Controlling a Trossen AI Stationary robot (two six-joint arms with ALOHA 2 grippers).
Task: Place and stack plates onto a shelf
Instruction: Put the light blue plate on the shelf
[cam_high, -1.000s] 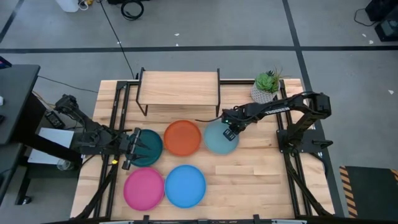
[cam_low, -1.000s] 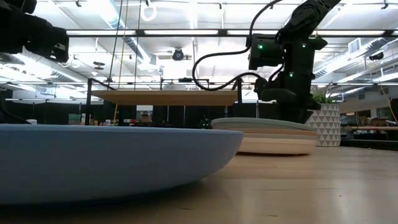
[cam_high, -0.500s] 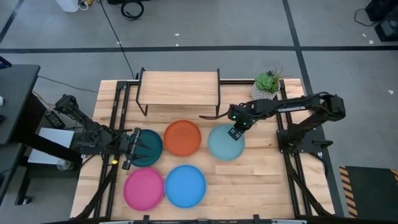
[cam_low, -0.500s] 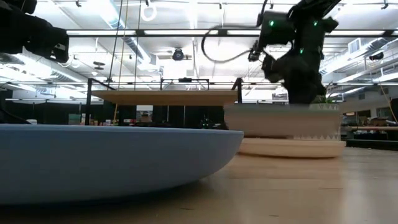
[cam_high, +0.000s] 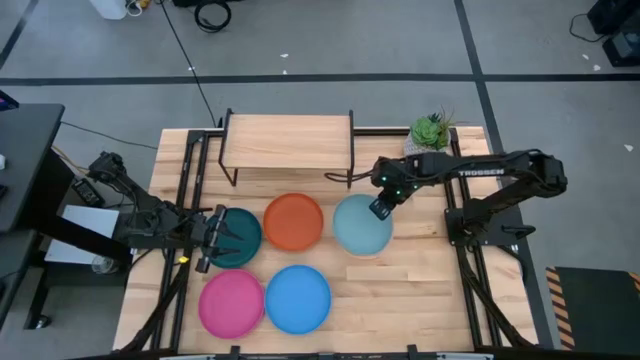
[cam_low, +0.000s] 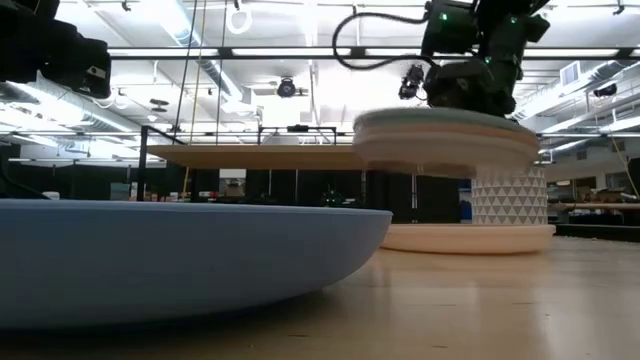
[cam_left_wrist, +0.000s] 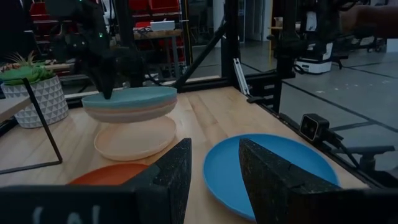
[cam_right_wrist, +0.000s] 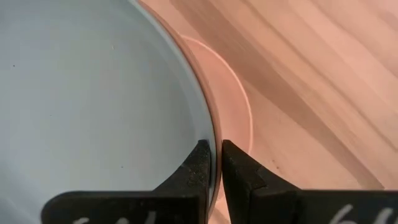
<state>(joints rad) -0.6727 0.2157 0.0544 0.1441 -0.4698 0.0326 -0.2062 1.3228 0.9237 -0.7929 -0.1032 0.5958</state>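
Observation:
My right gripper (cam_high: 380, 208) is shut on a small stack of plates, pale teal (cam_high: 358, 228) on top with grey and tan layers (cam_left_wrist: 129, 111) under it. The stack hangs in the air over the cream plate (cam_left_wrist: 134, 138), which lies flat on the table. The orange (cam_high: 293, 221), pink (cam_high: 231, 304) and blue (cam_high: 297, 298) plates also lie flat on the tabletop. My left gripper (cam_high: 214, 238) waits open at the dark teal plate (cam_high: 240, 236) on the table's left. The shelf (cam_high: 288, 143) stands on its black legs at the far edge. My right gripper pinches the stack's rim (cam_right_wrist: 208, 134) on its far right side, one finger over the pale teal plate's inner face and the other outside the edge. The fingers slant down from the far right. The stack is lifted clear (cam_low: 445, 140), nearly level.
A potted plant in a white patterned pot (cam_high: 430, 138) stands at the far right, close behind my right arm. Bare slatted tabletop (cam_high: 420, 290) lies at the near right. Black frame rails run along both table sides.
My right gripper has risen and moved slightly toward the table's right. The pale teal stack, which sat on the cream plate, has come up clear of it. The cream plate has stayed on the table.

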